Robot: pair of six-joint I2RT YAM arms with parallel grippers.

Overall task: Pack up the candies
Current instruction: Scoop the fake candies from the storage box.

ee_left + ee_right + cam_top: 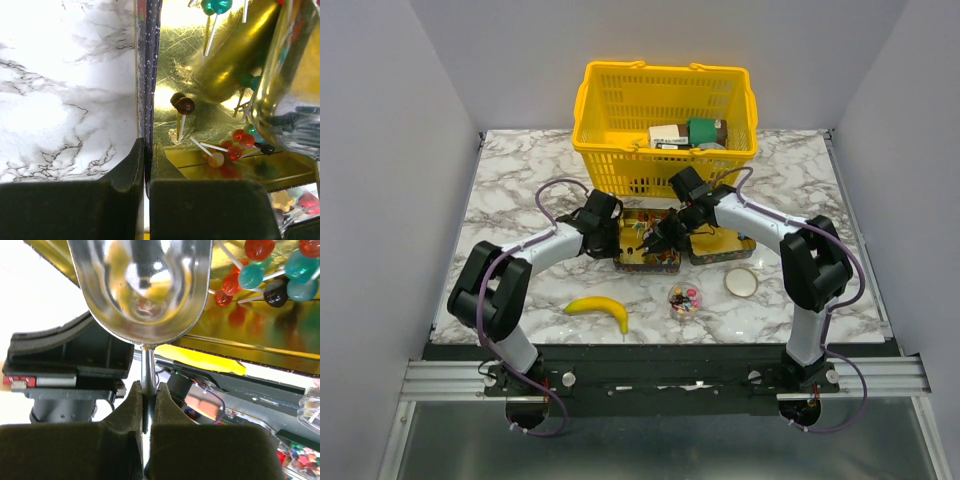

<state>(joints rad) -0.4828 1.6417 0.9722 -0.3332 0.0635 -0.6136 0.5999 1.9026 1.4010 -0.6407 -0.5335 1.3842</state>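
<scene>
The candies (686, 298) are tiny multicoloured sweets in a small clear cup on the marble; the same cup shows at the right wrist view's right edge. An open gold-lined tin (646, 266) holds several lollipops (227, 150). My left gripper (146, 150) is shut on the tin's left wall (148, 85). My right gripper (148, 390) is shut on the handle of a shiny metal scoop (145, 285), which hangs over the tin. The scoop's bowl shows only reflections.
A yellow basket (620, 160) of boxed goods stands right behind the tin. A second gold-lined tin half (725, 252) lies to the right. A round lid (741, 281) rests beside the cup, and a banana (600, 308) lies near the front edge.
</scene>
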